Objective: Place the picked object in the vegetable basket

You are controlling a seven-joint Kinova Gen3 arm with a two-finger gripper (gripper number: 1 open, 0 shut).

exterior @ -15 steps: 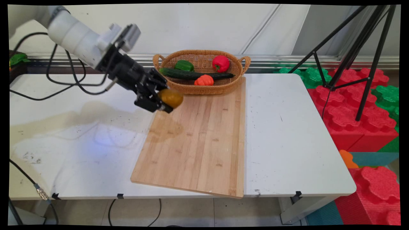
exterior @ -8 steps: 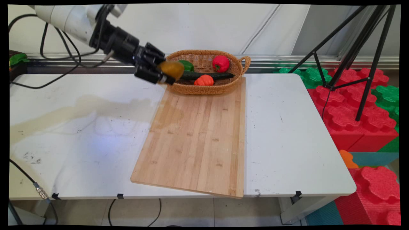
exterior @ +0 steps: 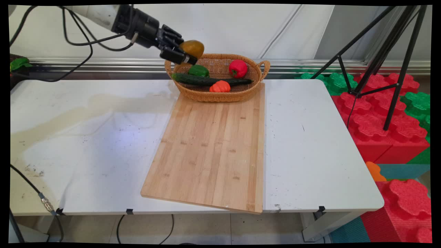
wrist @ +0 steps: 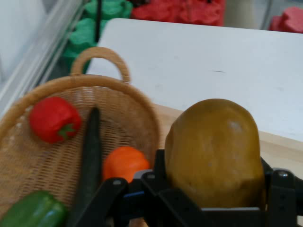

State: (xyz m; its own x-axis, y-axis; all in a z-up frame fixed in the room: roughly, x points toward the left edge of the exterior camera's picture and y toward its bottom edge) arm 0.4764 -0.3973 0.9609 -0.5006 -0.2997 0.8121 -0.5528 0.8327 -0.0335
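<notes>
My gripper [exterior: 187, 51] is shut on a brown potato [exterior: 192, 48], held in the air above the left end of a wicker basket [exterior: 253, 81]. In the hand view the potato [wrist: 214, 153] fills the space between the jaws, with the basket [wrist: 137, 99] below and to the left. Inside the basket lie a red pepper [exterior: 238, 68], a dark green cucumber [exterior: 210, 81], a green pepper [exterior: 198, 70] and a small orange pumpkin [exterior: 219, 86]. The same red pepper [wrist: 54, 119], cucumber [wrist: 89, 163], orange pumpkin [wrist: 124, 163] and green pepper [wrist: 33, 210] show in the hand view.
A wooden cutting board [exterior: 213, 148] lies on the white table [exterior: 86, 137], its far edge touching the basket. A black tripod [exterior: 389, 55] and red and green foam blocks [exterior: 386, 113] stand off the table's right side. Black cables [exterior: 75, 38] hang from the arm.
The gripper, still holding the potato, has risen from just over the board's far left corner and moved away and to the right, ending above the basket's left end.
</notes>
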